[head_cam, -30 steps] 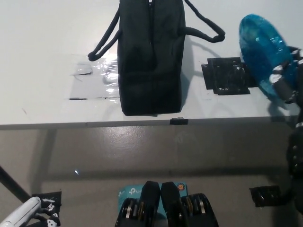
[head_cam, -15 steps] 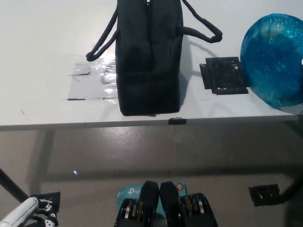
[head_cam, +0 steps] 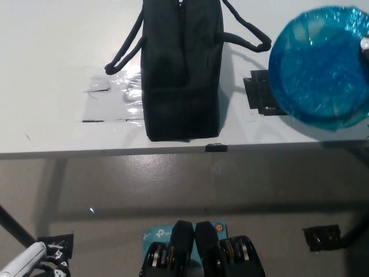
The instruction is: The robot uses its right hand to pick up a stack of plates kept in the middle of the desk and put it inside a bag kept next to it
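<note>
Blue plates raised right of black bag, right hand hidden, white left hand low, grip unclear

The blue stack of plates turned from an edge-on tilt at the frame's upper right to a broad, face-on disc, and shifted left from the right edge toward the bag. It came to cover most of the black patch on the desk. The black right hand, visible under the plates a second earlier, went out of sight behind them.
</note>
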Robot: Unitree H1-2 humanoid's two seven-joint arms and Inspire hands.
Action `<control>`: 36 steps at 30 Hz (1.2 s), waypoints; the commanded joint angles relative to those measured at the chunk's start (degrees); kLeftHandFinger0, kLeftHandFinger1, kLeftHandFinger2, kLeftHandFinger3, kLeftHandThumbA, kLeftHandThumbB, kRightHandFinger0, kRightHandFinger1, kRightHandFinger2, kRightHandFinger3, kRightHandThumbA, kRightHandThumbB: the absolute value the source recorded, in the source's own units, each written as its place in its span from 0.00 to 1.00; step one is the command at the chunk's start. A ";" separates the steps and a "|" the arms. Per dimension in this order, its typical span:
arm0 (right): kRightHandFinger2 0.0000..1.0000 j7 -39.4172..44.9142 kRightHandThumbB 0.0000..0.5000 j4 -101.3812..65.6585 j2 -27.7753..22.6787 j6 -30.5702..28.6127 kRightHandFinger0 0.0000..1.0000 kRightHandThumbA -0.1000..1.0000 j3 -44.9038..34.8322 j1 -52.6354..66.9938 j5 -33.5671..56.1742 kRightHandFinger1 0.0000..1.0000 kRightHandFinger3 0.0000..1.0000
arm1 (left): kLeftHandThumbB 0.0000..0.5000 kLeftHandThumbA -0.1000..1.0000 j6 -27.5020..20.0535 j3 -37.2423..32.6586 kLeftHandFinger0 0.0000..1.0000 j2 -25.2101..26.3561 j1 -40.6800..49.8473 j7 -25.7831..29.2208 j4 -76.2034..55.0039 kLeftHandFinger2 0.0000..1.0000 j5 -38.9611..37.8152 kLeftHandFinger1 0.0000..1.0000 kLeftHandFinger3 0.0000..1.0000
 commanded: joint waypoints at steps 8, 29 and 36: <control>0.19 4.14 0.64 -3.36 -7.02 2.79 0.00 0.00 8.04 -10.28 -5.54 0.00 0.00 | 0.00 0.00 0.81 0.49 0.74 0.76 0.41 0.95 -1.08 0.80 -0.56 0.75 0.89; 0.48 22.01 0.60 0.16 -16.63 6.94 0.00 0.00 33.64 -30.31 -27.78 0.10 0.29 | 0.00 0.00 0.81 0.38 0.72 0.35 0.98 1.73 -1.54 0.79 -1.06 0.74 0.89; 0.47 25.15 0.52 3.67 -15.32 7.08 0.00 0.00 34.81 -36.28 -30.46 0.10 0.49 | 0.00 0.00 0.81 0.27 0.74 0.57 1.38 2.02 -1.51 0.80 -0.42 0.75 0.91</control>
